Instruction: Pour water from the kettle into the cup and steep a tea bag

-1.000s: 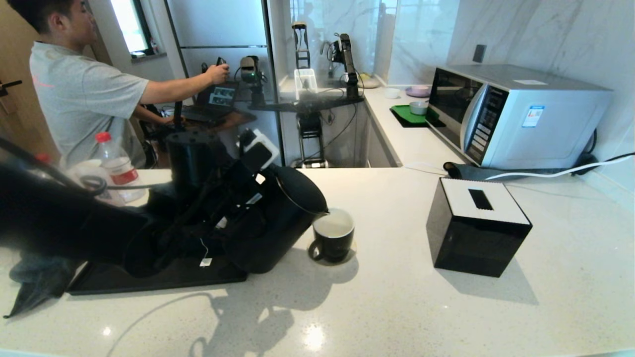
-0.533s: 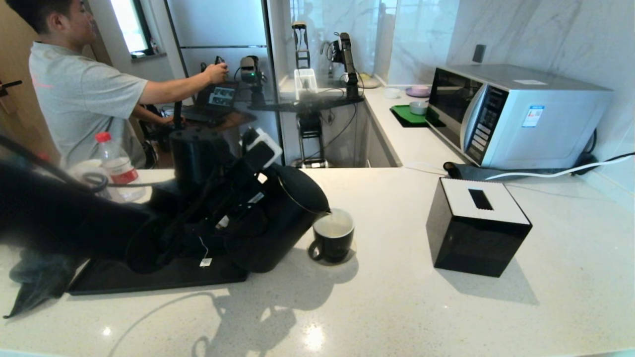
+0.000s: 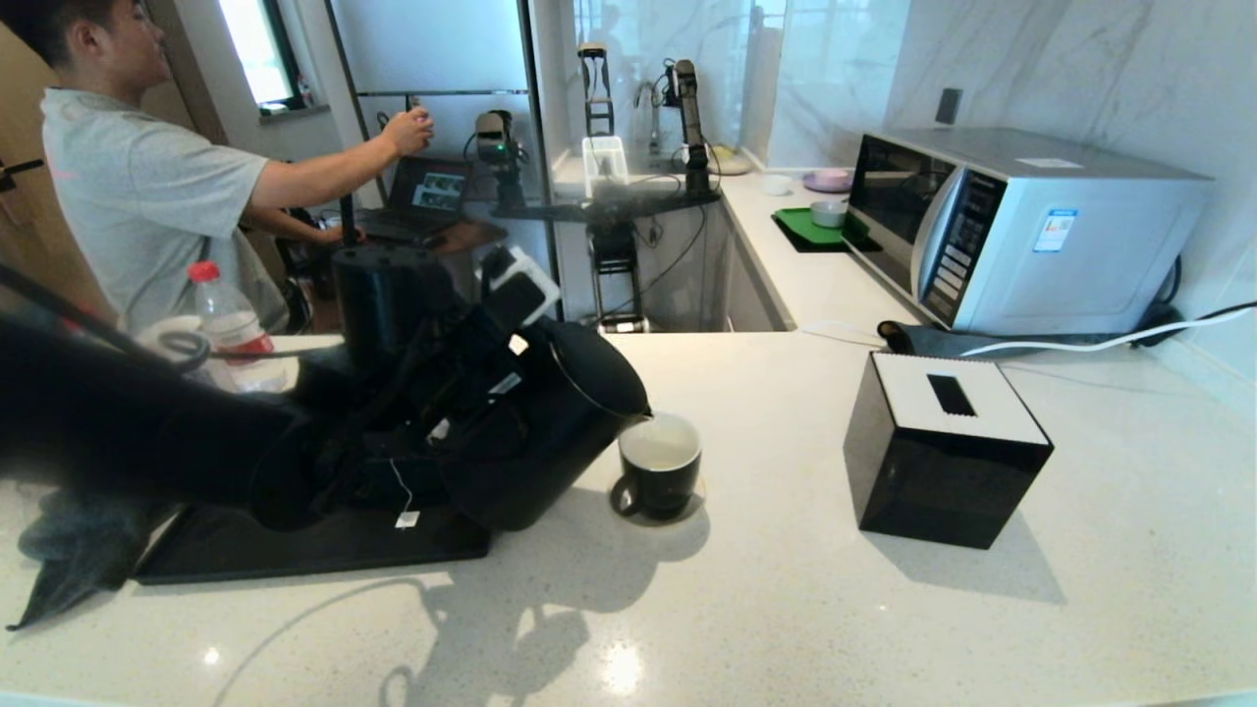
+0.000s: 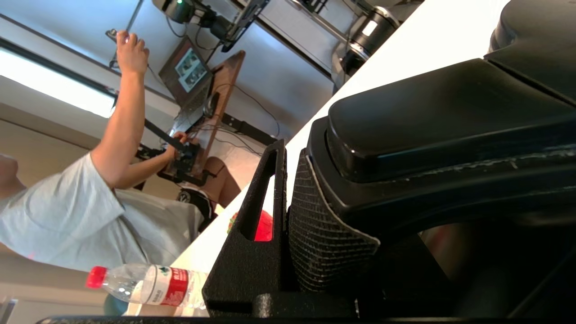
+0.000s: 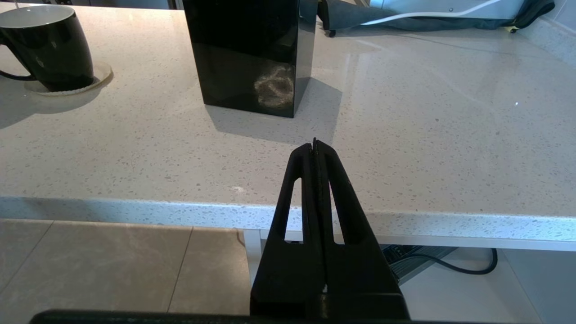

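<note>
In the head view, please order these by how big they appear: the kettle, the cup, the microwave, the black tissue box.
Largest to smallest, as they look:
1. microwave
2. kettle and tissue box: look alike; the left arm hides part of the kettle, so unranked
3. cup

The counter (image 3: 786, 589) is viewed from above by the head camera. The kettle (image 4: 450, 135) handle is seen very close by the left wrist camera. The cup (image 5: 45, 45) and tissue box (image 5: 252, 54), shared with the head view, are seen low from the counter's edge by the right wrist camera.
</note>
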Available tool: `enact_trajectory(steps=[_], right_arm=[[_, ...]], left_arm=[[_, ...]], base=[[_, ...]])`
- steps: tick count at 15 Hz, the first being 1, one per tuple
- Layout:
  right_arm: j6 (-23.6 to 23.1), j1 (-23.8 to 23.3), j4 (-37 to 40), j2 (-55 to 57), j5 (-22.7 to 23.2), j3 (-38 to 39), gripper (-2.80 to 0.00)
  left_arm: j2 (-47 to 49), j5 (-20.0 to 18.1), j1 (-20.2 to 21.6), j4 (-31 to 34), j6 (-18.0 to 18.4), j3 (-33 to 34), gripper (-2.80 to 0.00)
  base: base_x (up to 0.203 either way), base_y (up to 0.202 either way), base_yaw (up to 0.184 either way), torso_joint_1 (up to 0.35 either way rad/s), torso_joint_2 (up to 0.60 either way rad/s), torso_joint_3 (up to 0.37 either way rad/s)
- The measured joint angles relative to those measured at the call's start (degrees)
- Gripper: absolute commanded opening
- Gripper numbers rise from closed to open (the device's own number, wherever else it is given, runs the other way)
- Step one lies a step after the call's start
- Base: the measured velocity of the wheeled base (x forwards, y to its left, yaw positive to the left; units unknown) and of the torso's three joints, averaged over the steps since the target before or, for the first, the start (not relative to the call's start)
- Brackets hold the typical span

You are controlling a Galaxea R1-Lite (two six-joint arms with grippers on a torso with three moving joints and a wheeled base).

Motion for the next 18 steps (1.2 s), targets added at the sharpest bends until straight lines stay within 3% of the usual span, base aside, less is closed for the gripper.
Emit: enact_trajectory(steps=[18], right_arm=[[-0.03,0.0,-0.01,0.0,0.0,0.0,-2.8]], left_arm=[[-0.22,0.7,-0.01,-0.09,2.43,-0.5,-2.8]], base=[[0.0,0.0,0.0,0.0,0.0,0.0]])
